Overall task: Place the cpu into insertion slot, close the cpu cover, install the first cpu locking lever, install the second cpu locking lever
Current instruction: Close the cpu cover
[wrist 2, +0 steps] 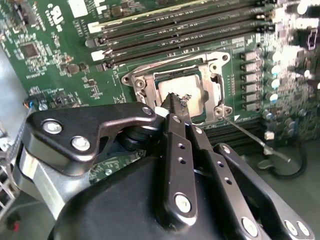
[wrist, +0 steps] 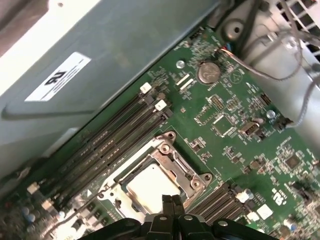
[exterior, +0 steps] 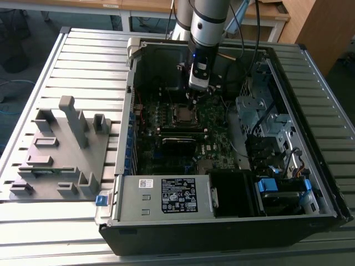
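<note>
- Working inside the open computer case [exterior: 222,235], I am holding the arm low over the green motherboard [wrist 2: 55,70].
- I am seeing the cpu cover [wrist 2: 136,80] lying flat around the insertion slot [wrist: 131,172]. The cpu [wrist 2: 187,87] is seated inside, its silver top showing through the cut-out.
- I am judging the levers to be the step in hand, since a thin wire lever [wrist 2: 262,146] is sticking out loose beside the socket.
- Doing this well, I reckon, is going to mean a steady, sideways push on the wire alone, staying off the chip's top.
- I am reading the gripper [wrist 2: 176,100] as fully closed, with nothing between its fingers. Its tip is hanging over the cpu's edge, and I cannot tell whether it touches.
</note>
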Motion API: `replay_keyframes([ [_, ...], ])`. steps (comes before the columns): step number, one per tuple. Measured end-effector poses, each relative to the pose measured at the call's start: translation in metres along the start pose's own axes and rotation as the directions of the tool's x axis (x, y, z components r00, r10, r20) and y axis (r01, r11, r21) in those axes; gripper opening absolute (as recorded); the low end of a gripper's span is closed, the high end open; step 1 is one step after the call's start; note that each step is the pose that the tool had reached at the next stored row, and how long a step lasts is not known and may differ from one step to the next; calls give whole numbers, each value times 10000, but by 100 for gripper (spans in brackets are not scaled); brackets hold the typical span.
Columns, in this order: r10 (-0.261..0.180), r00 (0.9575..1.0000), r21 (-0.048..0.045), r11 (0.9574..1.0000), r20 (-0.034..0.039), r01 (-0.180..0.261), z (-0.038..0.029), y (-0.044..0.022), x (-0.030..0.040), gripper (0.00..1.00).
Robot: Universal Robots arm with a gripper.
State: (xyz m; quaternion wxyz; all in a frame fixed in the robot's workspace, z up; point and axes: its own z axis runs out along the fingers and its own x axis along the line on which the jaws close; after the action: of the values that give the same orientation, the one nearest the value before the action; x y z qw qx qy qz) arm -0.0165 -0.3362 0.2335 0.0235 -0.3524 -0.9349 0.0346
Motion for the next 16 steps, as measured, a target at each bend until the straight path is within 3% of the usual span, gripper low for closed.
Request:
replay_keyframes([
  [6,-959,9954,24,9954,78,958,2,0,0,10],
  [12,-1893,9818,53,9819,152,1892,4,0,0,10],
  [16,-1962,9804,55,9806,157,1961,4,0,0,10],
])
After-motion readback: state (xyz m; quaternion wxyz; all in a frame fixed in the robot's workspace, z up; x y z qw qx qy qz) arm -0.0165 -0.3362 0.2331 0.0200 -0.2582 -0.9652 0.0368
